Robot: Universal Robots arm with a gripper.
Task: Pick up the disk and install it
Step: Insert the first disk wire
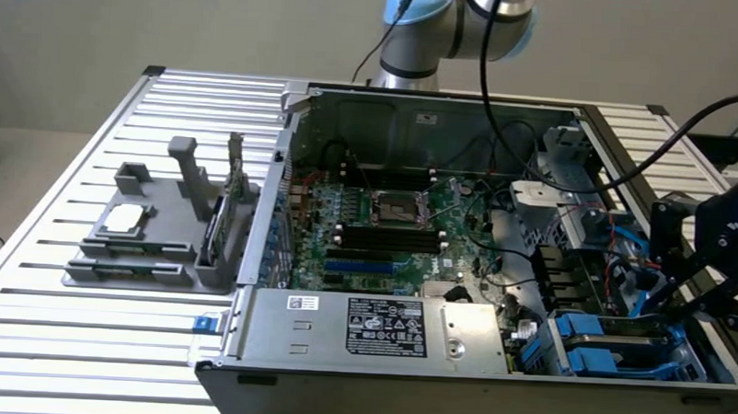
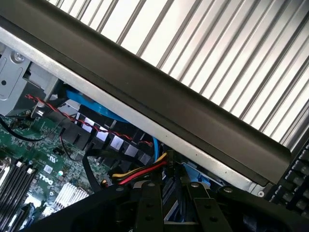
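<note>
Claw (image 1: 675, 308) is hanging low over the drive-bay corner of the open computer case (image 1: 235, 345), at the exterior view's right, just inside the case's side wall. Blue carriers are standing upright in that bay corner, narrow metal edge showing between them, right beside the claw and looking like they're touching it. Can't tell if the claw is gripping the disk or has let go; contact point is hiding behind the black claw body. From the wrist view the claw (image 2: 175, 203) is pointing into the case just inside the dark case rim (image 2: 169, 101), with a bit of blue plastic (image 2: 195, 170) showing close by and a red, yellow and black wire bundle (image 2: 140, 174) running just next to it. Motherboard (image 1: 381, 226) is sitting mid-case, and the grey power-supply box (image 1: 378, 327) with its black label is sitting along the near wall, between the board and the camera. Case is resting on the slatted aluminium worktop (image 1: 94, 345). On the exterior view's left, right next to the case, a grey fixture rack (image 1: 158, 255) is holding a small silver chip (image 1: 123, 219). Arm (image 1: 449, 26) is rising behind the case's far wall.
</note>
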